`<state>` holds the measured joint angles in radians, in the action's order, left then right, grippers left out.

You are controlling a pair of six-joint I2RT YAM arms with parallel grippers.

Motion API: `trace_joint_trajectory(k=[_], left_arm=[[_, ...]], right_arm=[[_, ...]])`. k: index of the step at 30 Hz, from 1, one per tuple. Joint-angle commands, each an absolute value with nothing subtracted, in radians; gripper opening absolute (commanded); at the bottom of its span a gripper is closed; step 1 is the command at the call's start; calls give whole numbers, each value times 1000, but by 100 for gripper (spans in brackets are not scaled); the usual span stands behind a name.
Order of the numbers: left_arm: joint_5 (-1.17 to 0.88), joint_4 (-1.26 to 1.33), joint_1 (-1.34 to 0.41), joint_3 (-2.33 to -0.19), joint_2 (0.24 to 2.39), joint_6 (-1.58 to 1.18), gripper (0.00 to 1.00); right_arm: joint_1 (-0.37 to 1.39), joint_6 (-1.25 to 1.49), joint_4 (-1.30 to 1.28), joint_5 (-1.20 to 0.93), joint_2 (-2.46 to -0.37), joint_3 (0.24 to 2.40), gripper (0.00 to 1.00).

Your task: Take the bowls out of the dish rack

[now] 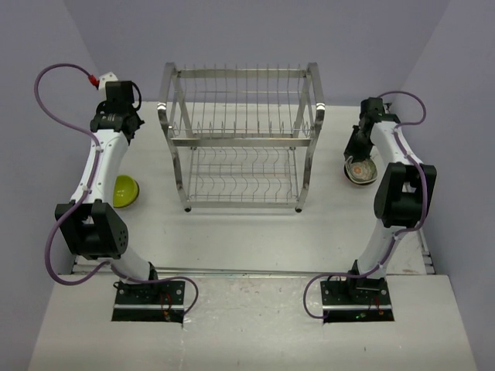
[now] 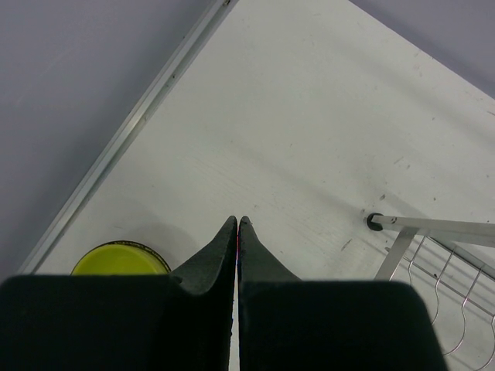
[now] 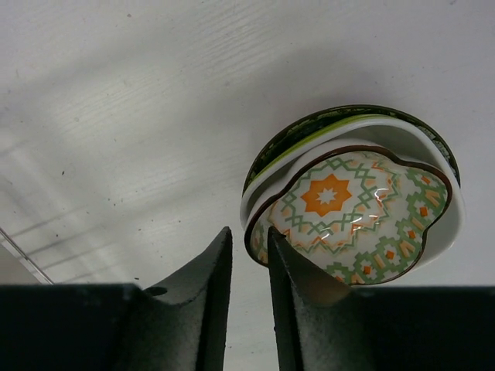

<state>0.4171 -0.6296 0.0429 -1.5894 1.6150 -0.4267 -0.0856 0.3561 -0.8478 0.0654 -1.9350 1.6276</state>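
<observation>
The right gripper point(image 3: 248, 232), jaws a narrow slit apart at the rim of the orange-and-green patterned ceramic bowl point(image 3: 348, 209) nested in a white bowl point(image 3: 452, 224) near the right edge of the bench point(image 3: 116, 93), grip uncertain, could tip that stack if it withdraws while snagged.

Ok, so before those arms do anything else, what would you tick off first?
1. Dish rack empty of bowls: ok, both tiers look bare from above.
2. Left gripper free: ok, shut with nothing in it.
3. Right gripper free: not yet, the patterned bowl's rim reaches into the narrow gap between its fingers.
4. Stack sitting level: cannot tell. The patterned bowl nests in the white bowl, which sits in a green-rimmed bowl.
5. Lime green bowl out of the rack: ok, it rests on the table beside the left arm.
</observation>
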Motion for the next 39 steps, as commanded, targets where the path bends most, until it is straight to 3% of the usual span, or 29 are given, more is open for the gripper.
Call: trace_joint_trajectory(k=[1, 10, 15, 26, 29, 30, 33, 34, 37, 38, 39], left_arm=[[410, -597, 46, -1589, 1575, -408, 0], [414, -581, 48, -1530, 1551, -400, 0], [393, -580, 46, -1479, 1522, -390, 0], [229, -575, 46, -1382, 1463, -357, 0], [135, -561, 46, -1361, 1445, -347, 10], [114, -555, 46, -1347, 1440, -341, 25], [81, -548, 46, -1325, 1413, -342, 46], [75, -537, 45, -1310, 1398, -342, 48], [61, -528, 44, -1299, 1379, -322, 53], [61, -531, 44, -1298, 1378, -322, 65], [61, -532, 44, -1296, 1374, -321, 100]], right_arm=[[-84, 359, -850, 69, -1901, 1684, 29], [-77, 368, -882, 71, -1835, 1718, 42], [-32, 374, -890, 52, -1772, 1697, 45], [70, 385, -880, 6, -1600, 1606, 69], [84, 388, -882, -23, -1572, 1592, 72], [89, 388, -879, -44, -1547, 1585, 75], [110, 382, -832, -77, -1488, 1519, 82], [118, 379, -822, -96, -1448, 1502, 89], [156, 370, -799, -118, -1388, 1438, 96], [167, 365, -796, -118, -1376, 1428, 96], [176, 362, -792, -124, -1362, 1418, 98]])
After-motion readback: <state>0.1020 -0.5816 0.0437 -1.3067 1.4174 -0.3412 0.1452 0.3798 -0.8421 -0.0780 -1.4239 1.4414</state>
